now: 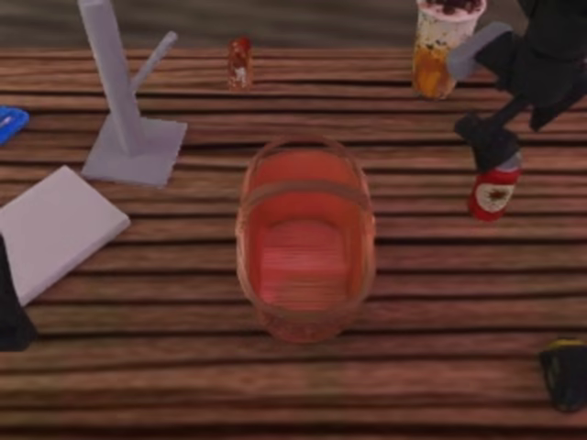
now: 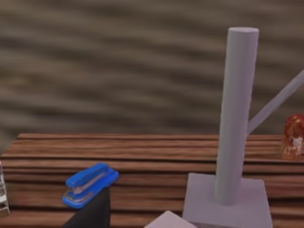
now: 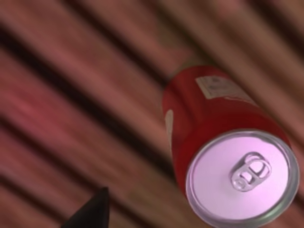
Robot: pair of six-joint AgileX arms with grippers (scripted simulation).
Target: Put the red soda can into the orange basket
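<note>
Top view — the right tool (image 1: 496, 158) is above the red soda can (image 1: 492, 195) right of the orange basket (image 1: 249, 240), which holds nothing; the left tool's state cannot be told.

Spread across one brown slatted wooden surface (image 1: 183, 367): one small red cylindrical soda can (image 1: 492, 194), one large oval translucent orange basket (image 1: 305, 240), one small reddish-brown bottle (image 1: 240, 62), one tall cup of layered drink (image 1: 443, 44), one grey post stand on a square base (image 1: 128, 101), one flat white box (image 1: 55, 227) and one blue stapler (image 2: 90, 184).
</note>
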